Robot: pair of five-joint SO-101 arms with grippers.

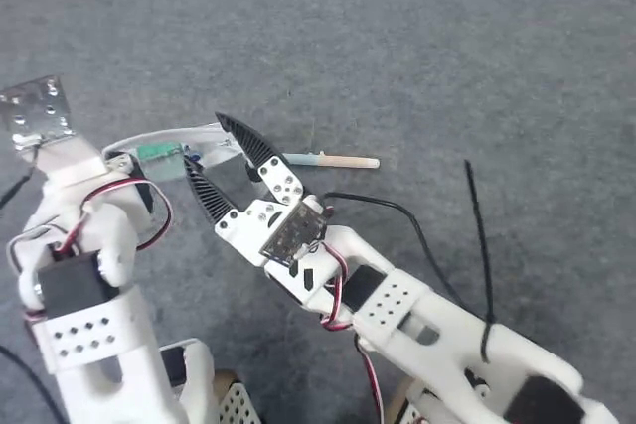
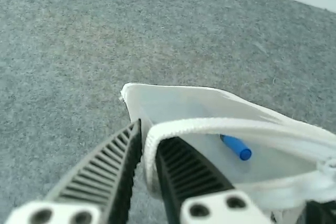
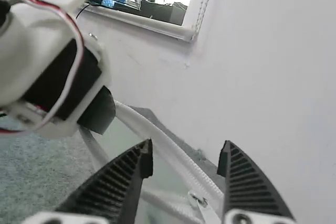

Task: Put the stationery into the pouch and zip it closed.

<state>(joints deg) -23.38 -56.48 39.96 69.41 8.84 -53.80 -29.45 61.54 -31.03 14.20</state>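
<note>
Pouch (image 2: 184, 103) sits unzipped, left fingers (image 2: 105, 166) clamped on its rim, blue pen (image 2: 236, 148) inside; right fingers (image 3: 115, 182) spread wide; mid-frame, second pen (image 1: 333, 160) awaits packing on bench (image 1: 447, 76).

The left gripper (image 2: 148, 135) has black ribbed fingers on a white body. The pouch (image 2: 210, 106) pinched between them is milky white with a white zip edge. Just past its fingertips, inside, shows 1 bright blue pen (image 2: 237, 148). The right gripper (image 1: 202, 138) is the same black and white, with red wires (image 1: 336, 290) behind it. Beside its fingers lies a pale green and cream pencil (image 1: 333, 160) on the speckled grey table (image 1: 447, 67).
</note>
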